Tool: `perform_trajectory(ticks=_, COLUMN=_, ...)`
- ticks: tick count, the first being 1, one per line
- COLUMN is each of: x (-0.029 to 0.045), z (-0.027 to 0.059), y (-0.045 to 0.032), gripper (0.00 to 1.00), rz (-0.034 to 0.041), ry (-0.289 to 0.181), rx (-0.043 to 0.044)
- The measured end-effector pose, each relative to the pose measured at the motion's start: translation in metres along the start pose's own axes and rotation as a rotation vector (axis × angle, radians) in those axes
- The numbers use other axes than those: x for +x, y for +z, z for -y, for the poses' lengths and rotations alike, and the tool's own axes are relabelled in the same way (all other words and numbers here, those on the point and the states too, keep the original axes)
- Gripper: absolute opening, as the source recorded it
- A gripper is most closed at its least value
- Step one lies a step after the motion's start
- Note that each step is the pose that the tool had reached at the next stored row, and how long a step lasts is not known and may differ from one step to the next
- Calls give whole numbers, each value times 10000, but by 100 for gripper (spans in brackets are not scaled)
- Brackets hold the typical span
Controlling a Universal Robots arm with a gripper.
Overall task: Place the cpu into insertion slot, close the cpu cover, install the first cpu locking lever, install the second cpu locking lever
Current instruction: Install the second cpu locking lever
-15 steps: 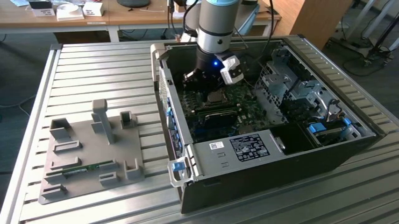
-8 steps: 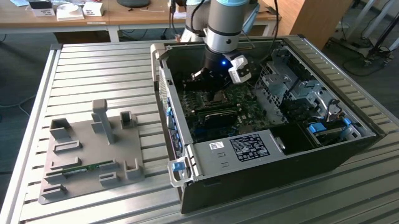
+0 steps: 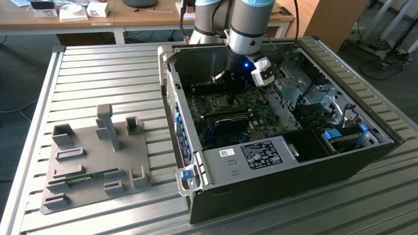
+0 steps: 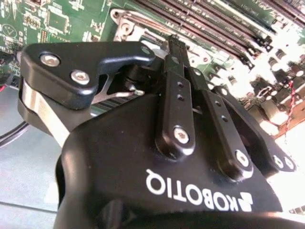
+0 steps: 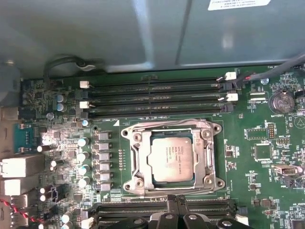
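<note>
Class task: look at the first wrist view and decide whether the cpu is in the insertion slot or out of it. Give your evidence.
In. The cpu lies flat and square inside the insertion slot, with the cpu cover framing its silver top.

the gripper (image 3: 228,77) hangs inside the open computer case (image 3: 274,196), over the green board (image 5: 248,167). in the first wrist view, the cpu cover (image 5: 172,131) lies unobstructed from above. long memory slots (image 5: 157,98) crowd it at 12 o'clock and again at 6. upright capacitors (image 5: 83,155) stand at 9. the case wall (image 5: 119,33) rises beyond 12.
</note>
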State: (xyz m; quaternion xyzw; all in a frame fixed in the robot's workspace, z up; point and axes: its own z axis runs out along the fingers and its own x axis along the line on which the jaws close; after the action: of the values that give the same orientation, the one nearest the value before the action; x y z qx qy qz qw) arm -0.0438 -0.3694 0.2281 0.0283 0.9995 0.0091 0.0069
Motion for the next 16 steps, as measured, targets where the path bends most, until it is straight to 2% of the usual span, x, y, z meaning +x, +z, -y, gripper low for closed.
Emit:
perform_trajectory(ticks=5, x=2, z=-38, y=9, gripper=11, rz=-1, ry=-1, rx=0)
perform_trajectory(ticks=16, x=10, z=-180, y=22, gripper=11, rz=-1, ry=-4, rx=-1)
